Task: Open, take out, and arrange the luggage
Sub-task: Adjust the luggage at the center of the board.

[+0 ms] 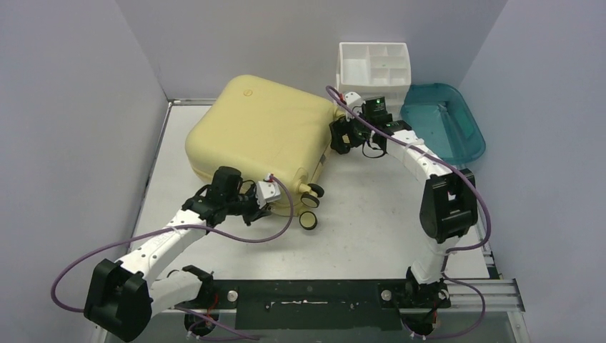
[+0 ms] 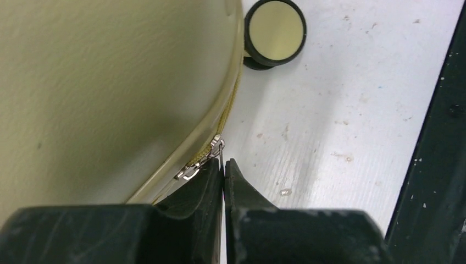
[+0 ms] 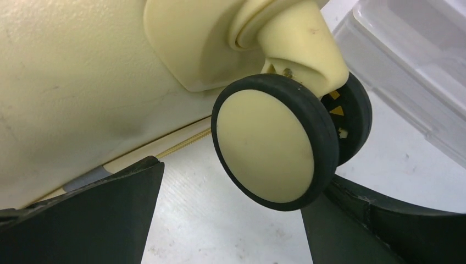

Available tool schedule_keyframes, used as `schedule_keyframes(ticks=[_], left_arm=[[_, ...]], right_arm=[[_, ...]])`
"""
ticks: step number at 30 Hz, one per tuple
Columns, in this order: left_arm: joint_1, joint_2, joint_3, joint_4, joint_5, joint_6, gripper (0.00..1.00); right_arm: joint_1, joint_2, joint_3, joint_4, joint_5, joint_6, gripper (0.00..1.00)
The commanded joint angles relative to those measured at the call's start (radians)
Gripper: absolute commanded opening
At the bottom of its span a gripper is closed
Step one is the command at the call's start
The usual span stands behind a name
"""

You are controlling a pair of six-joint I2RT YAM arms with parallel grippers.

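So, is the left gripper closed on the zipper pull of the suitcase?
Yes, the left gripper is shut with the thin metal zipper pull pinched between its tips, at the seam of the suitcase.

Left hand [image 2: 223,165] pinched tightly closed, right hand [image 1: 341,137] spread wide open.

No lettering, number or brand could be read anywhere. A small round mark [image 1: 248,91] on the large pale-yellow hard-shell suitcase [image 1: 261,136] was too small to make out; its rear black caster wheel [image 3: 351,124] bore only plain yellow wedges.
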Motion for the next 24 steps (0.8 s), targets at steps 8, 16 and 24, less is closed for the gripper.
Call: schedule_keyframes(ticks=[8, 16, 24], left_arm=[[-0.080, -0.002, 0.171, -0.157, 0.038, -0.033, 0.54], [0.009, -0.059, 0.309, -0.214, -0.025, -0.085, 0.95], [0.311, -0.096, 0.408, -0.129, -0.337, -0.224, 0.97]], right_arm=[[0.028, -0.007, 0.163, -0.016, -0.031, -0.038, 0.96], [0.082, -0.349, -0.032, -0.170, -0.073, -0.239, 1.00], [0.249, -0.541, -0.184, -0.228, -0.179, -0.313, 1.00]])
